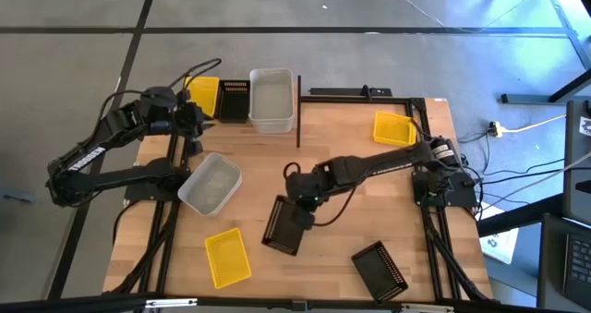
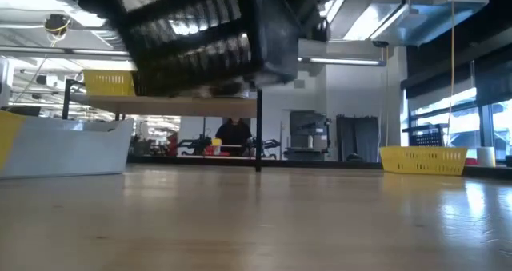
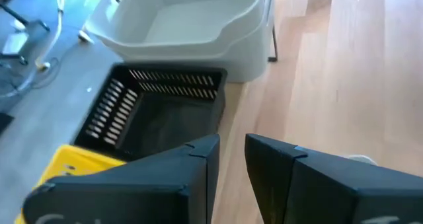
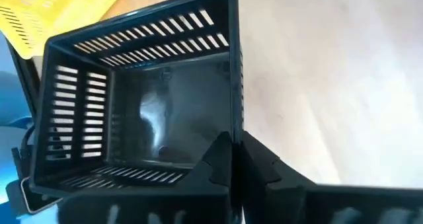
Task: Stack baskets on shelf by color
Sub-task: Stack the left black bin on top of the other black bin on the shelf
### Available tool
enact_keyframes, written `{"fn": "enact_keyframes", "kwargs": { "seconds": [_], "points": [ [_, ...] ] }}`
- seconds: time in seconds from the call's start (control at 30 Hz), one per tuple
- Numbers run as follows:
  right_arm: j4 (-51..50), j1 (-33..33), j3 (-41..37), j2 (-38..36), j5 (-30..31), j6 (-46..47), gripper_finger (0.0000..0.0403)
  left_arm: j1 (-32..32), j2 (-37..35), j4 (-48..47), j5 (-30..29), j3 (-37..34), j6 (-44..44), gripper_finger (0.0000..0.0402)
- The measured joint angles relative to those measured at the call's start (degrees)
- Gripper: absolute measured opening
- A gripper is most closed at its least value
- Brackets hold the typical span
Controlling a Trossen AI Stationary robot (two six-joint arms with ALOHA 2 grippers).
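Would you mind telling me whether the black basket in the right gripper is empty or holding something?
Empty: the right wrist view looks straight into the black basket and shows only its bare floor and slotted walls.

the right arm reaches from the right side of the table toward its middle, bent at the elbow. the right gripper (image 1: 297,211) is closed tight, the two fingers (image 4: 228,159) pressed on a thin wall between them. the left arm stretches from the left edge toward the far left corner. the left gripper (image 3: 230,159) shows a small gap between its fingers and holds nothing.
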Motion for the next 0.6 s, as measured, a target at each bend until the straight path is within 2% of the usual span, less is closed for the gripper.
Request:
{"fn": "enact_keyframes", "kwargs": {
  "seconds": [0.2, 0.37, 0.5, 0.6],
  "points": [
    [-6.6, -0.8, 12.0, 0.0, 4.8, -3.0, 0.0001, 0.0, 0.0, 2.9, 0.1, 0.0, 1.7, 0.0066],
    [-8.8, -2.9, 20.6, 0.0, 15.1, -6.9, 0.0, 0.0, 0.0, 5.1, 0.1, 0.0, 1.7, 0.0066],
    [-8.8, -5.3, 24.1, -0.1, 25.0, -14.4, 0.0, 0.0, 0.0, 6.1, -0.8, 0.0, 0.5, 0.0066],
    [-5.4, -7.8, 26.4, -0.1, 26.8, -20.0, 0.0, 0.0, 0.0, 8.2, -1.2, 0.0, -2.0, 0.0066]
  ]
}}
